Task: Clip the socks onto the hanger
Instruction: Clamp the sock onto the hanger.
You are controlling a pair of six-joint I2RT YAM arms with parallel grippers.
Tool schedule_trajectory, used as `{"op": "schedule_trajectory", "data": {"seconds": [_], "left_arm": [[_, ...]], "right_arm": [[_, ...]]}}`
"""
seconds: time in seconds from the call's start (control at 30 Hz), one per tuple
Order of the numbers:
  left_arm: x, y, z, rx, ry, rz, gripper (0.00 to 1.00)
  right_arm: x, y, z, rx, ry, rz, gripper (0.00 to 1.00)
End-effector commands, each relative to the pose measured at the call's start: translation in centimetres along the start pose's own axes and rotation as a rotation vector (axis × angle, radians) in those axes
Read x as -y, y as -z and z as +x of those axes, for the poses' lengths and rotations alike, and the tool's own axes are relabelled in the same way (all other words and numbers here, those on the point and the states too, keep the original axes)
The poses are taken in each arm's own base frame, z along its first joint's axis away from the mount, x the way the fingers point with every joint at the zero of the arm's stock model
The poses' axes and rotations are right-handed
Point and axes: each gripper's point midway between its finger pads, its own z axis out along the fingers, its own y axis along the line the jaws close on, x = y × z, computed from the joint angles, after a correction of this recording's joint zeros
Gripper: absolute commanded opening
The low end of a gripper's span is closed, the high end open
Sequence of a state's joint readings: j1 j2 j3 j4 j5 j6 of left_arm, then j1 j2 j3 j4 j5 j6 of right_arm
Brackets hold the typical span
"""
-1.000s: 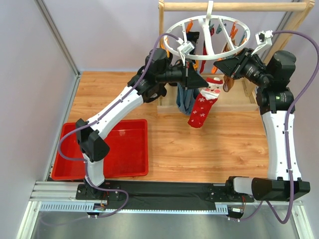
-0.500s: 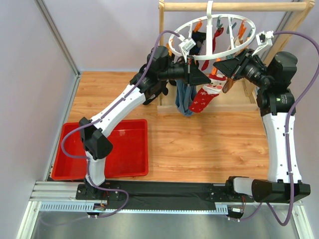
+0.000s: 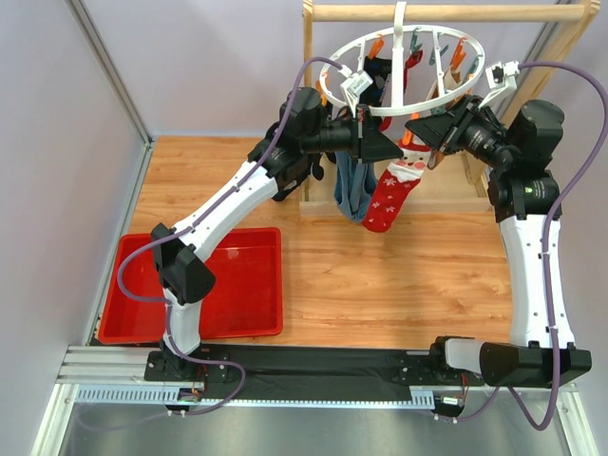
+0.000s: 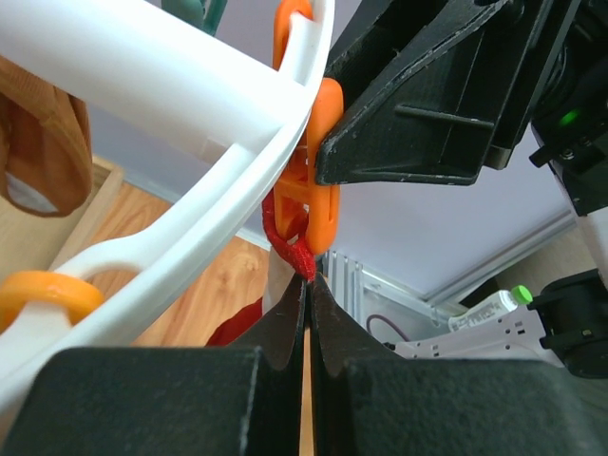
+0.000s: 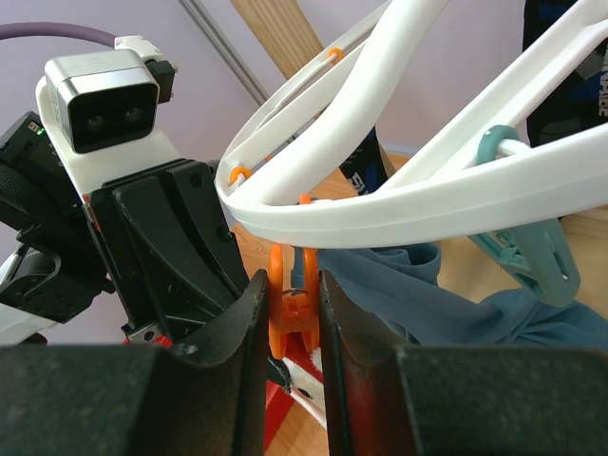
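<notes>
Feeding the red sock (image 3: 388, 195) into an orange clip (image 4: 323, 161)

Past the red tray (image 3: 228, 285) on the worktop (image 3: 380, 275), the left hand (image 4: 307, 294) is clenched on the sock's cuff, lifting it into the clip. The right hand (image 5: 290, 296) pinches the clip, probably to spread it, at the hanger (image 5: 408, 204) rim.

**White Links, Black Joints, Purple Cables**

The left arm (image 3: 223, 204) and right arm (image 3: 534, 271) share white links and black joint housings, with black bases (image 3: 518, 359) at six o'clock. A purple cable (image 5: 38, 31) loops beside each. The fingers (image 4: 285, 328) are matte black wedges. A white camera (image 5: 103, 90) tops the left wrist.
</notes>
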State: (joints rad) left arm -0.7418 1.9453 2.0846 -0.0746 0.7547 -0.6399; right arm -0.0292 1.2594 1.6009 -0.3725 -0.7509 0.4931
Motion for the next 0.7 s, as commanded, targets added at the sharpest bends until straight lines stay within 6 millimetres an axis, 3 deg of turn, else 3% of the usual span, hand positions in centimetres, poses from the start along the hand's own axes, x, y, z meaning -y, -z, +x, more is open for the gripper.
{"op": "schedule_trajectory", "data": {"seconds": [0.0,0.37,0.67], "left_arm": [[2.2,-0.1,-2.0,0.045,-0.043,0.065,0.0],[1.1,0.2,-2.8,0.076,-0.02,0.027,0.0],[1.7,0.5,-3.7,0.104,-0.03,0.044,0.0]], "right_arm": [[-2.3,0.9,-0.2,0.0,0.014,-0.061,0.0],[-2.5,1.3,-0.1,-0.003,0.024,-0.062,0.0],[-2.5,1.4,0.0,-0.002,0.036,-0.063,0.01]]}}
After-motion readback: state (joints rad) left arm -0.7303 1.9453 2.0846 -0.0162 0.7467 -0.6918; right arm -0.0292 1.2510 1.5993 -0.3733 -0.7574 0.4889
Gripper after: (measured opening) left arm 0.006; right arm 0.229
